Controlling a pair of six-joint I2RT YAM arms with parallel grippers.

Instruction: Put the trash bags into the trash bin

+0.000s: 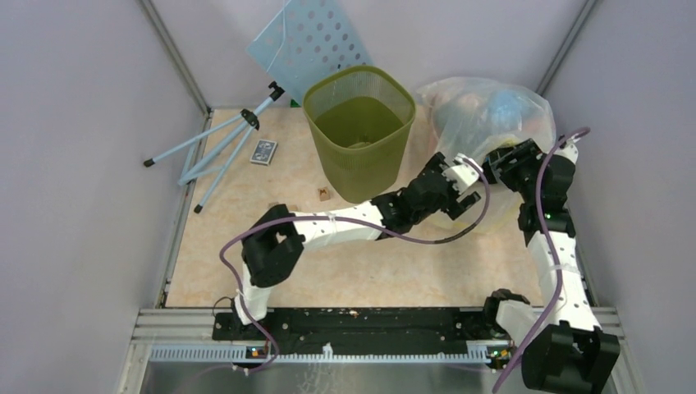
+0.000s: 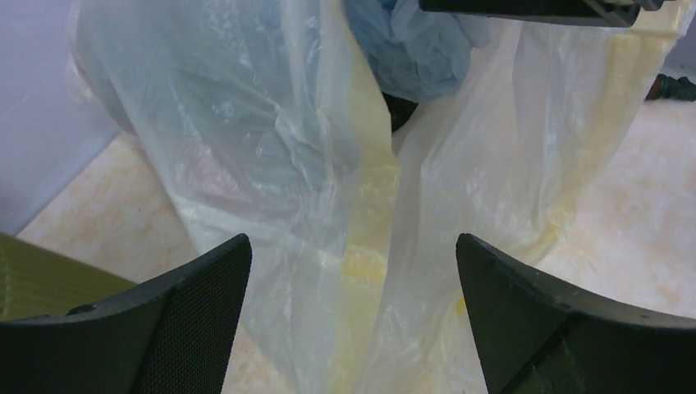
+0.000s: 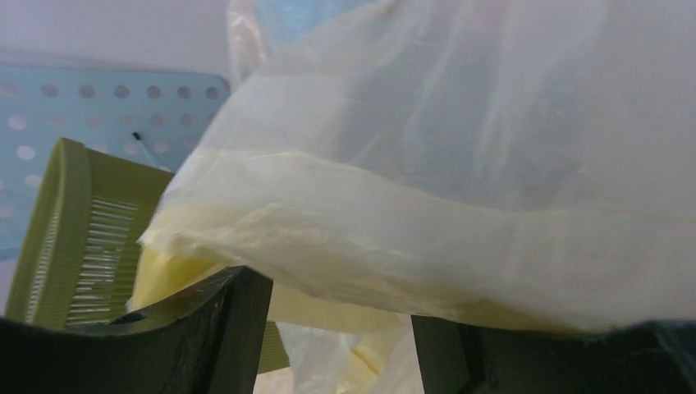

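The left end effector (image 2: 353, 242) and right end effector (image 3: 341, 304) both have their fingers apart against the clear bag (image 1: 484, 107), which sits on the surface (image 1: 246, 176) beside the trash bin (image 1: 361, 176).

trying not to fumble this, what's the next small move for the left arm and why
Probably close the left gripper on the clear bag's yellow-edged fold. Its fingers stand wide open with that fold hanging between them. The right gripper also looks open at the bag, so nothing seems to hold it, and it sits beside the trash bin, not in it.
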